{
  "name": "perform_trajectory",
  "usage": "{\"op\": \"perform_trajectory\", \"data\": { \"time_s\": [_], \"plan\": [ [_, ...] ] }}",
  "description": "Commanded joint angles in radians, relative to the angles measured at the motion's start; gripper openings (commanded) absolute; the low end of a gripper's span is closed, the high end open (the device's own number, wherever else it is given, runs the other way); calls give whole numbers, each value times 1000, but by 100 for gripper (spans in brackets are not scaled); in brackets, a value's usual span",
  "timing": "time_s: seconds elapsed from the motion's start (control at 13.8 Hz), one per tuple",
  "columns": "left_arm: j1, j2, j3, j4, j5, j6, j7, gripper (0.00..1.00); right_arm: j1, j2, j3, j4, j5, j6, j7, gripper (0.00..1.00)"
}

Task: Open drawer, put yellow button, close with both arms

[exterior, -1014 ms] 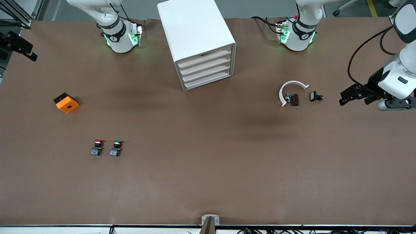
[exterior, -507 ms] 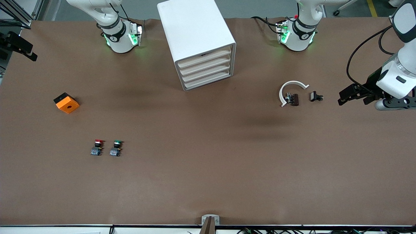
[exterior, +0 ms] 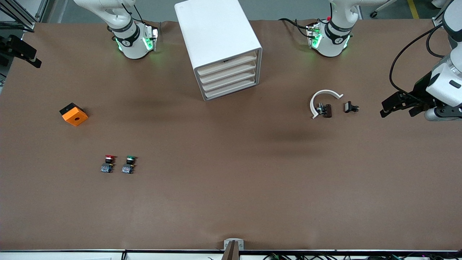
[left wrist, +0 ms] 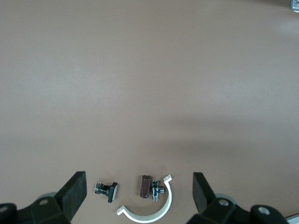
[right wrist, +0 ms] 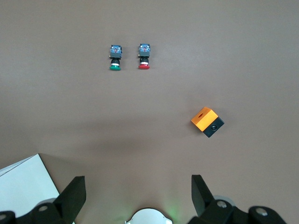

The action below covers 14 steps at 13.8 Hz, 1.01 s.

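Note:
The white cabinet [exterior: 216, 32] stands between the arms' bases. Its four cream drawers are all shut, the uppermost drawer [exterior: 226, 62] included. No yellow button shows in any view. My left gripper [exterior: 399, 108] is open and empty, in the air over the left arm's end of the table, beside the small parts there. In the left wrist view [left wrist: 138, 179] its fingers [left wrist: 74, 186] are wide apart. My right gripper [right wrist: 138, 183] is open and empty, high over its own base [right wrist: 148, 217]. It is at the far left edge of the front view.
A red-capped button [exterior: 108, 163] and a green-capped button [exterior: 129, 164] lie side by side, and an orange block [exterior: 74, 114] lies farther back. A white curved strip [exterior: 321, 99], a brown part [exterior: 326, 110] and a small black part [exterior: 350, 107] lie near my left gripper.
My left gripper has drifted a little toward the left arm's end of the table, still open. Nothing on the table has moved.

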Motion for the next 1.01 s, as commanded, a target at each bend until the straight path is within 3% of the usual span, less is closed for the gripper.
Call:
{"op": "perform_trajectory", "data": {
  "time_s": [0.0, 0.14, 0.94],
  "plan": [
    [-11, -3, -1, 99, 25, -133, 7, 100, 4, -14, 3, -4, -19, -5, -6, 100],
    [-9, 0, -1, 145, 25, -208, 10, 100, 4, -14, 3, -5, -19, -5, -6, 100],
    [2, 11, 8, 146, 57, -212, 11, 100, 4, -14, 3, -4, -19, -5, -6, 100]
  ]
}}
